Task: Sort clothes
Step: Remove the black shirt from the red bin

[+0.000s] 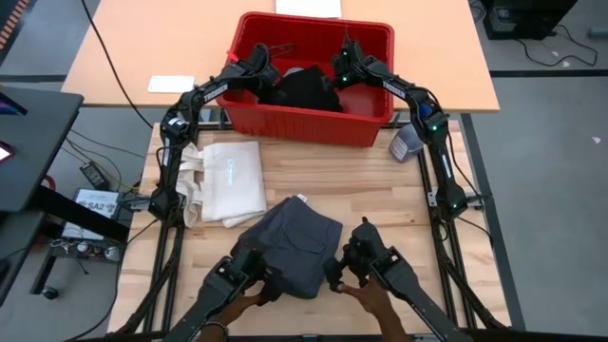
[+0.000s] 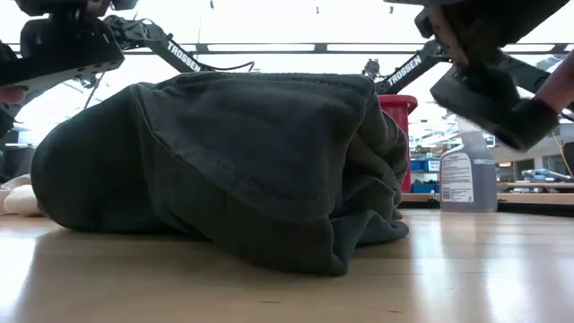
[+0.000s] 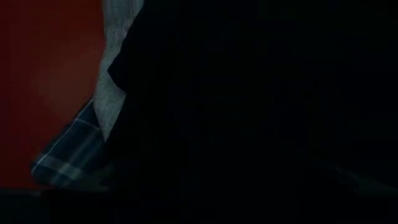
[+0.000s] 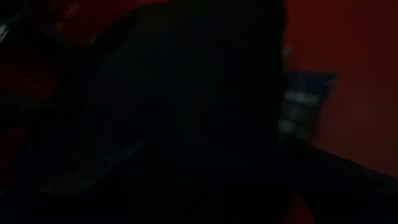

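Reaching from either side into the red bin [image 1: 313, 123] at the far edge of the wooden surface [image 1: 380, 204], both arms have their ends down among the clothes. The left pincer [image 1: 269, 79] sits just beside the near-left edge of the black piece [image 1: 309, 90], which lies heaped in the middle of the bin. The right pincer [image 1: 340, 74] is at that heap's right edge, so the black cloth lies between the two. Whether either pincer is clenched on fabric or released I cannot tell; from above the fingers are lost against the dark cloth, and both wrist views are almost wholly black. The left wrist view does show a strip of the blue-and-white plaid piece [image 3: 68, 155] next to a grey fabric edge, against the red wall of the bin, close in front of that pincer.

The dark charcoal-grey shorts [image 1: 294, 249] lie well apart from both pincers, bunched in a soft mound on the near half of the surface. A person's hands [image 1: 370, 296] rest at the near edge, on a second pair of dark handles that flank the shorts. A cream-white tote bag [image 1: 233, 180] lies flat to the left, between the shorts and the bin. A spray bottle [image 1: 407, 144] stands by the bin's right corner.
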Robot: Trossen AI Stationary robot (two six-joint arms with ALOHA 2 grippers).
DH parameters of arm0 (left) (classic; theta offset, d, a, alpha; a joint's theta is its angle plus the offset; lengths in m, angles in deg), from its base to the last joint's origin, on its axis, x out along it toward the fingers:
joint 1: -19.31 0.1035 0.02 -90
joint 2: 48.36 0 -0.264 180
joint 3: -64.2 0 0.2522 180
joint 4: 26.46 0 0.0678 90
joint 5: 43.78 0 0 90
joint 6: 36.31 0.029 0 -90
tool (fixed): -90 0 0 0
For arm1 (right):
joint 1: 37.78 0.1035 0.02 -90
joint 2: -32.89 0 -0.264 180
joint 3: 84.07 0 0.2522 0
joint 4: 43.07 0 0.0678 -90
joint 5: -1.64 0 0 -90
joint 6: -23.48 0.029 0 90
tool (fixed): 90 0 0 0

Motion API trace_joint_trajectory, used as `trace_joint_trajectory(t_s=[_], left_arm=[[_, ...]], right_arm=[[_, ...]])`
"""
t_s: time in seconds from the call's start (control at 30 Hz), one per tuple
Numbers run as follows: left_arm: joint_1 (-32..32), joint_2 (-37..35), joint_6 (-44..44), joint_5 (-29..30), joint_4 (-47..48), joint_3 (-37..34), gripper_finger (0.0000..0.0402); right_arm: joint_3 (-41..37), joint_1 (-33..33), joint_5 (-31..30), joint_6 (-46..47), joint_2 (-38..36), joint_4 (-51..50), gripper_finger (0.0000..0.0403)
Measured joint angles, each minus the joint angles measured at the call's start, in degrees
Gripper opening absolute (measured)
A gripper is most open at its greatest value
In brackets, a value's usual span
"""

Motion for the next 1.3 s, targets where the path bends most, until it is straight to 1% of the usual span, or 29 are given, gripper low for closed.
trace_joint_trajectory(t_s=[0.07,0.23,0.3,0.33,0.53,0.63,0.83,0.93,1.0,1.1,1.2,1.3], left_arm=[[-0.02,0.00,0.61,0.72,0.24,0.00,0.0304],[0.00,0.00,1.21,1.08,0.72,-0.02,0.0304],[0.02,0.00,1.26,1.18,1.25,-0.04,0.0304],[0.00,0.00,1.36,1.30,1.36,-0.07,0.0304],[-0.13,0.00,1.45,2.66,1.42,-0.09,0.0304],[-0.15,0.00,1.43,3.11,1.03,-0.09,0.0304],[-0.17,0.04,2.13,3.31,0.61,-0.13,0.0304],[-0.17,0.04,2.65,3.34,0.59,-0.13,0.0304],[-0.15,0.04,2.70,3.34,0.54,-0.13,0.0304],[-0.17,0.04,2.72,3.34,0.48,-0.13,0.0304],[-0.30,0.04,2.92,2.22,0.21,-0.13,0.0304],[-0.36,0.04,2.93,1.09,-0.46,-0.15,0.0304]], right_arm=[[0.00,0.15,3.81,1.07,1.22,2.02,0.0384],[-0.07,1.18,18.88,7.34,3.45,10.55,0.0383],[-0.07,1.91,22.31,8.01,2.74,12.42,0.0381],[-0.09,2.43,22.58,7.58,1.93,12.44,0.0380],[-0.06,5.78,22.09,0.52,-3.81,12.19,0.0370],[0.00,7.65,21.48,-3.64,-4.72,10.77,0.0361],[-0.03,8.55,13.31,-3.66,-3.37,9.08,0.0346],[-0.03,8.10,7.04,-4.35,-3.41,8.31,0.0346],[-0.05,7.17,6.19,-3.69,-3.41,8.13,0.0345],[-0.16,6.13,6.83,-2.56,-2.77,8.86,0.0339],[-1.84,5.33,8.69,-2.26,-1.92,9.57,0.0306],[-2.08,5.40,9.12,-2.10,-0.93,9.32,0.0247]])
